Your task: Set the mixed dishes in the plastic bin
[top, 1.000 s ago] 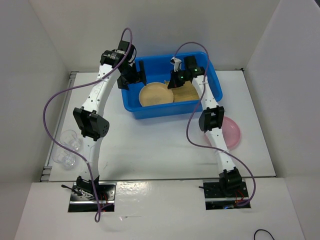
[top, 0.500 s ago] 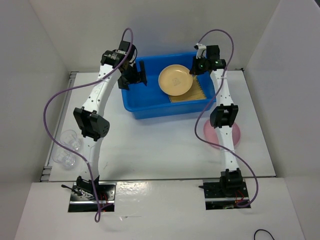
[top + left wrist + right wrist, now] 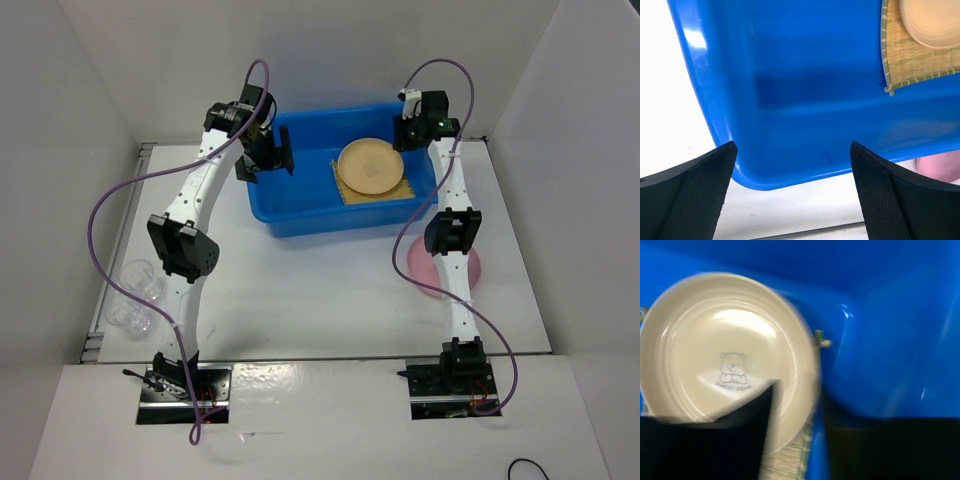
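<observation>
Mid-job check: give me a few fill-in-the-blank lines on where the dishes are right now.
The tan plate lies on the ____ inside the blue bin.
The pink plate sits ____ the bin, on the table.
The two clear glass cups stand on the robot's ____ side.
Missing words: bamboo mat; outside; left.

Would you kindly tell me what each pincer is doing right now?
Left pincer: open, empty.
Right pincer: straddles rim of tan-orange plate; grip cannot be told.
</observation>
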Motion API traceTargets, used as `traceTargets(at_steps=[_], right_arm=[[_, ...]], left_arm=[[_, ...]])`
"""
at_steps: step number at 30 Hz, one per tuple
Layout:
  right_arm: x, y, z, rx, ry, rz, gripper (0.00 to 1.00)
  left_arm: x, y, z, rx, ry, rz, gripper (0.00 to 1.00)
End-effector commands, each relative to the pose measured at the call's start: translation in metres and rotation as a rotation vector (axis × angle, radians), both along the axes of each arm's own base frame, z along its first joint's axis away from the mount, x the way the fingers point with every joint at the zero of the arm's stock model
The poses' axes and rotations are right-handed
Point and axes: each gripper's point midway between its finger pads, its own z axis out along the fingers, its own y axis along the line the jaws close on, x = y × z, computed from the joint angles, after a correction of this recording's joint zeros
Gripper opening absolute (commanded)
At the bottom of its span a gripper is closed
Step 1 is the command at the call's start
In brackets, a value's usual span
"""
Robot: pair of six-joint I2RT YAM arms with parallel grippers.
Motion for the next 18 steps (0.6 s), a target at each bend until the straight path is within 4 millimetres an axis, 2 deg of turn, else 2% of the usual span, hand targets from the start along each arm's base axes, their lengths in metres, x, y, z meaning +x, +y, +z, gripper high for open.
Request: traceTargets(at_steps=[1, 3, 5, 6, 8, 9, 10, 11, 12, 13, 14, 15, 16, 17, 18], right_arm=[[-0.014, -0.003, 0.011, -0.023, 0.022, 0.029, 0.65], [-0.018, -0.008, 0.027, -0.023, 0.011, 0.020, 0.79], [-0.022, -0.005, 0.044, -0.003, -0.006, 0.029, 0.84], [-0.027, -0.003, 0.069, 0.012, -0.036, 0.028, 0.86], [-0.032, -0.002, 0.100, 0.021, -0.084, 0.021, 0.92], [-0.039, -0.005, 0.136, 0.019, -0.143, 0.004, 0.92], [-0.042, -0.010, 0.154, 0.001, -0.174, -0.020, 0.93], [-0.046, -0.025, 0.170, -0.001, -0.199, -0.060, 0.95], [-0.060, -0.033, 0.200, 0.006, -0.233, -0.079, 0.95], [-0.067, -0.042, 0.210, 0.004, -0.238, -0.096, 0.95], [-0.071, -0.067, 0.204, -0.001, -0.203, -0.139, 0.95], [-0.078, -0.082, 0.208, -0.003, -0.195, -0.165, 0.95], [-0.093, -0.096, 0.223, -0.006, -0.197, -0.194, 0.95], [-0.100, -0.114, 0.200, -0.015, -0.115, -0.218, 0.95], [-0.110, -0.149, 0.192, -0.024, -0.082, -0.278, 0.95]], left_arm=[[-0.007, 0.007, 0.034, -0.003, -0.076, 0.032, 1.00], [-0.007, 0.011, 0.036, -0.008, -0.075, 0.050, 1.00], [-0.007, 0.020, 0.041, -0.005, -0.084, 0.091, 1.00], [-0.007, 0.027, 0.045, -0.001, -0.097, 0.107, 1.00], [-0.002, 0.035, 0.054, 0.000, -0.134, 0.128, 1.00], [-0.002, 0.036, 0.057, 0.003, -0.147, 0.133, 1.00], [0.002, 0.041, 0.059, 0.000, -0.159, 0.144, 1.00], [0.005, 0.042, 0.060, 0.005, -0.170, 0.151, 1.00], [0.005, 0.044, 0.060, 0.014, -0.173, 0.157, 1.00], [0.007, 0.050, 0.060, 0.024, -0.176, 0.173, 1.00], [0.007, 0.052, 0.060, 0.032, -0.179, 0.179, 1.00], [0.009, 0.052, 0.057, 0.033, -0.178, 0.179, 1.00], [0.008, 0.052, 0.058, 0.033, -0.179, 0.179, 1.00], [0.012, 0.054, 0.062, 0.016, -0.201, 0.185, 1.00], [0.012, 0.052, 0.060, 0.008, -0.202, 0.169, 1.00]])
